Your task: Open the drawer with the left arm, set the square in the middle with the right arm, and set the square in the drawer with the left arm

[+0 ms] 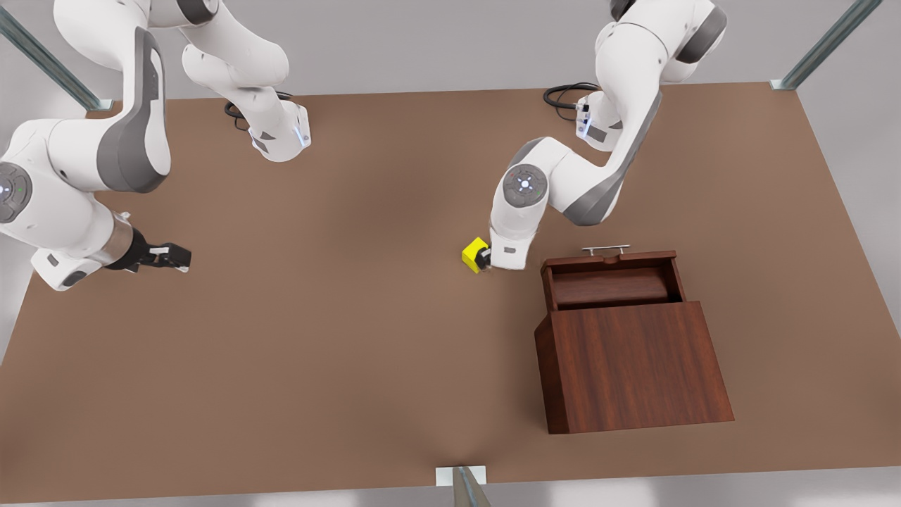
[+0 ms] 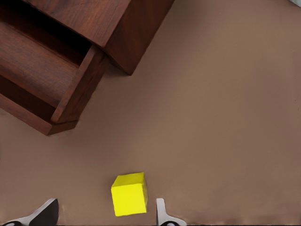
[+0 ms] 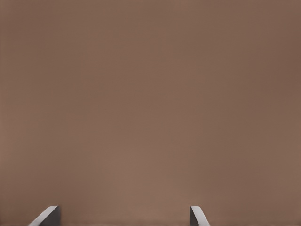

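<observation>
Light is soft and even; the counter (image 1: pixel 317 338) shows faint shadows, darker beside the cabinet (image 1: pixel 633 366); no glare.

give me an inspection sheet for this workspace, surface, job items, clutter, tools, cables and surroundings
Surface: brown tabletop, bare around the middle.
Job's things: drawer pulled open, nothing seen inside; yellow square on the table beside the cabinet.
Clutter: nothing seen.
Tools: left tool open, fingers either side of the square, not closed on it; right tool open, waiting over bare table at the front view's left.
Cables: black cables at both arm bases.
Surroundings: metal frame posts at the table's edges, grey floor.
</observation>
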`<state>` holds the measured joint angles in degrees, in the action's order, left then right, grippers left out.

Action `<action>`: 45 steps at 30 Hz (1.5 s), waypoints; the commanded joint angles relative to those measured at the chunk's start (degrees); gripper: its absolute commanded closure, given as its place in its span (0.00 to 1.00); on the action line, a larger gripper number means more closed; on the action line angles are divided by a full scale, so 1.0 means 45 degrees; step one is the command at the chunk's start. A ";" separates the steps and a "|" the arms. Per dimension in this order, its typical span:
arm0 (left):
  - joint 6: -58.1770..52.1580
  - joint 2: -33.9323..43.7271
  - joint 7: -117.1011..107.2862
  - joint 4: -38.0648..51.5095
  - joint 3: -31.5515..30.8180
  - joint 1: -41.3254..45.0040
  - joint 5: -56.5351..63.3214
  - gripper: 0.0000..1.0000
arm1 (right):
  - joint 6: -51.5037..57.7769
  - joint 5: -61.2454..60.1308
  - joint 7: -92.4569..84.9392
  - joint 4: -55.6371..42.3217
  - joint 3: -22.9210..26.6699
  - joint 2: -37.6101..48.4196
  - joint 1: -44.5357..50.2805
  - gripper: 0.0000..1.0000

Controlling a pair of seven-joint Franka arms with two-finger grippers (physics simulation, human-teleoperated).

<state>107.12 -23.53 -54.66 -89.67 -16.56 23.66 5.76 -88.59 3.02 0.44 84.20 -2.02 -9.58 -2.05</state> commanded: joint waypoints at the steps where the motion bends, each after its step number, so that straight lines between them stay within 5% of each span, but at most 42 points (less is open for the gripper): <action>1: 0.0023 0.0014 0.6724 -0.0461 0.0007 -0.0004 0.0242 0.00 | 0.0000 -0.0007 0.0000 0.0000 0.0000 0.0000 0.0005 0.00; 5: 0.1566 -0.0005 1.5405 -0.2084 -0.0012 0.0328 -0.0594 0.00 | 0.0000 -0.0007 0.0000 -0.0019 0.0019 -0.0019 0.0005 0.00; 13: 0.2934 -0.1997 1.4294 -0.0951 0.0222 0.1891 0.0789 0.00 | 0.0000 -0.0007 -0.0039 0.0000 0.0019 -0.0019 -0.0014 0.00; 20: 0.5217 -0.1256 1.4021 -0.3606 0.0242 0.1656 0.0828 0.00 | 0.0000 -0.0007 -0.0039 0.0000 0.0019 -0.0019 -0.0014 0.00; 45: 0.5609 -0.2291 1.1892 -0.3666 0.0242 0.1871 0.0985 0.00 | 0.0019 -0.0027 -0.0078 0.0000 0.0019 -0.0019 -0.0014 0.00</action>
<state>132.30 -33.99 -1.09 -106.17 -15.47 32.08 10.12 -88.53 2.90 0.09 84.20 -1.93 -9.67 -2.10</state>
